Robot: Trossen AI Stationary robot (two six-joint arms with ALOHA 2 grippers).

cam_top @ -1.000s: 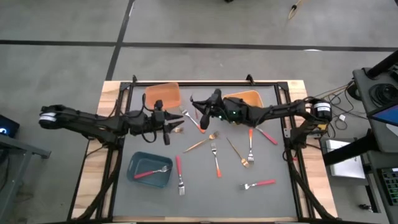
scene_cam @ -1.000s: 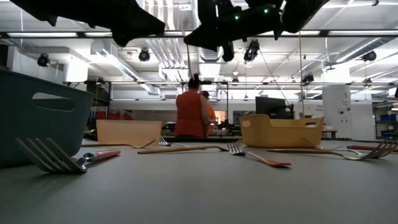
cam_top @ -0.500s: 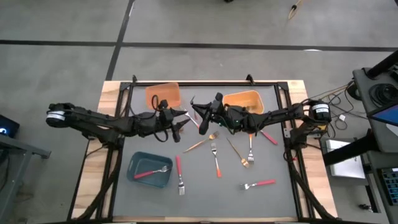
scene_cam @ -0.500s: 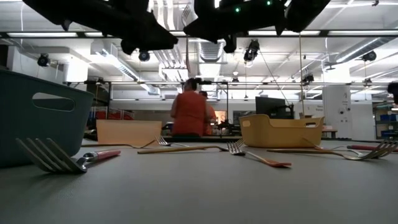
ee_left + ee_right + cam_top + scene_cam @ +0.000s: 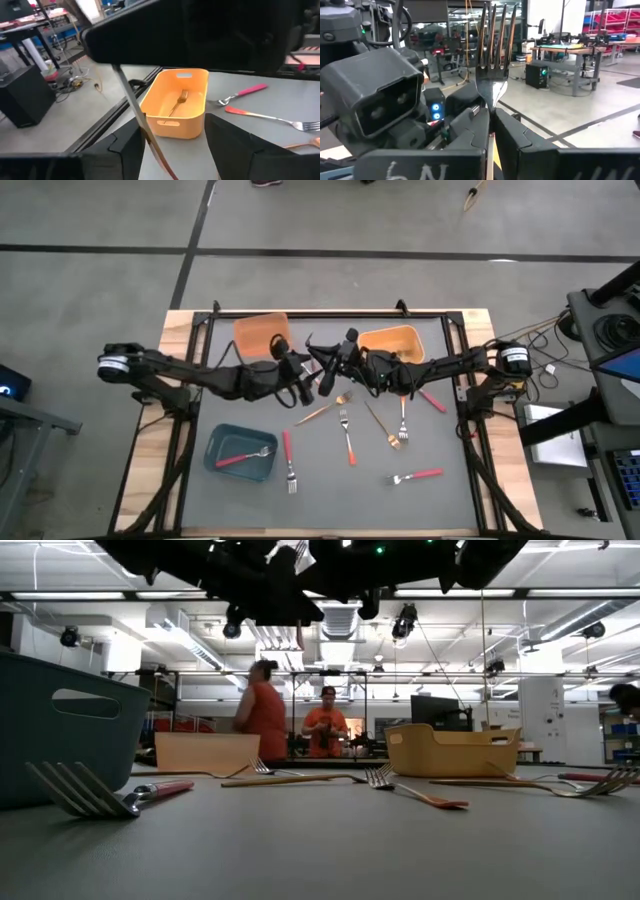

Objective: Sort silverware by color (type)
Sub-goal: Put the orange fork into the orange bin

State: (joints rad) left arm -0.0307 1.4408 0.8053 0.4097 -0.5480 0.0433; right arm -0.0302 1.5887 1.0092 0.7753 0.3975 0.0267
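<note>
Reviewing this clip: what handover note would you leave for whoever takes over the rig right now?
Right gripper: shut on a metal-tined fork, held above the table's middle.
Left gripper: open, close beside the right one, the fork's handle passing between its fingers; not gripping.
Done: one red-handled fork lies in the teal rectangular bin; one gold fork lies in the yellow-orange bin.
Left: several forks lie loose on the grey table mat, plus the held one.

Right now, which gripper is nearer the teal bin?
Left. The left gripper hangs up and to the right of the teal bin; the right gripper sits farther right.
</note>
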